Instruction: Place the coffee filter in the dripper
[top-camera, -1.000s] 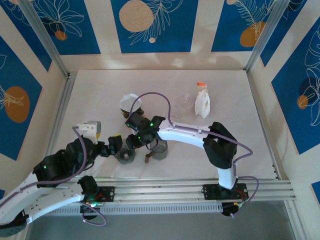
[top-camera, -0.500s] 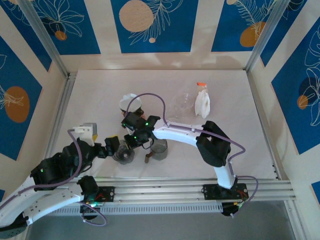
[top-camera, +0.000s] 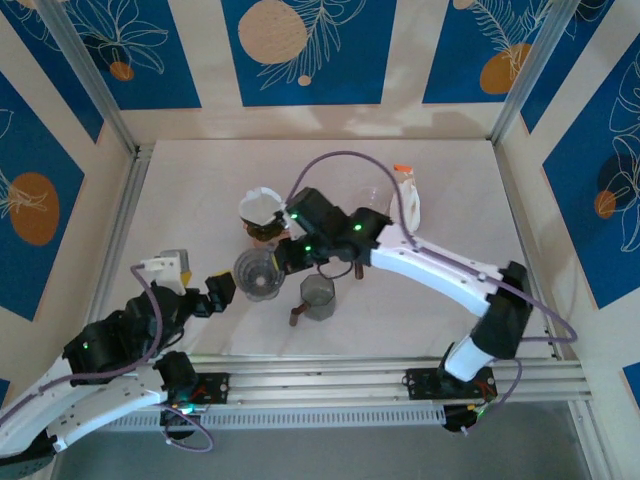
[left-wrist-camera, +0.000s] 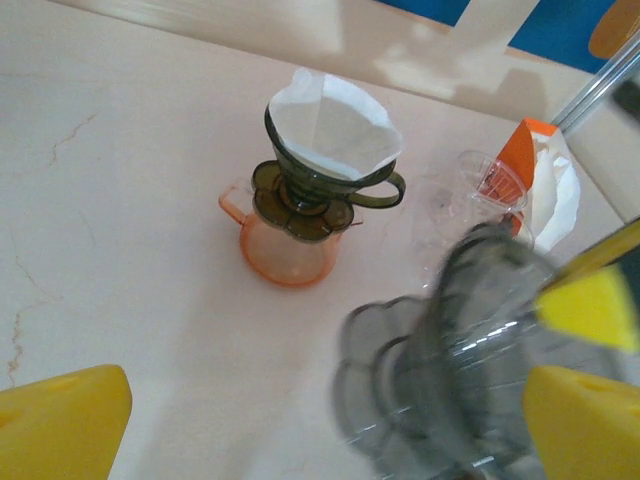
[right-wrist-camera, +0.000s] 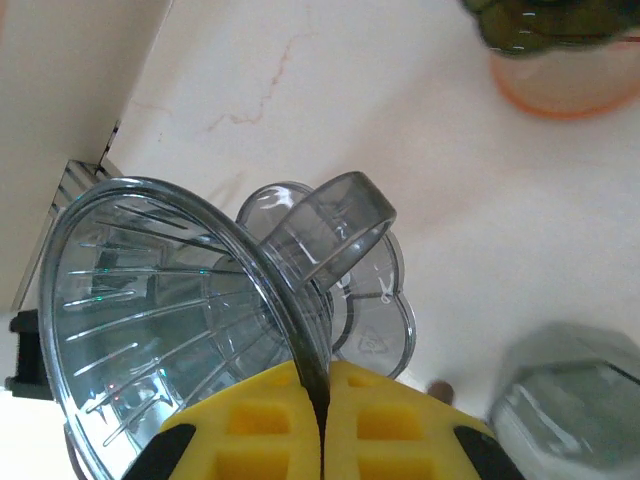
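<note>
A smoky clear dripper hangs tilted above the table, its rim pinched between the yellow fingers of my right gripper, which is shut on it. From above, that dripper sits left of the right gripper. A white coffee filter lies in a dark green dripper on an orange cup, also seen from above. My left gripper stands open just left of the held dripper, its fingers holding nothing.
A grey cup stands near the front, with a small brown piece beside it. At the back right are a clear funnel and a white pack with an orange top. Frame posts line both sides.
My right gripper closed on the dripper's rim, then raised it and carried it away from the front edge. The right arm swung out to the right. The left gripper stayed open.
</note>
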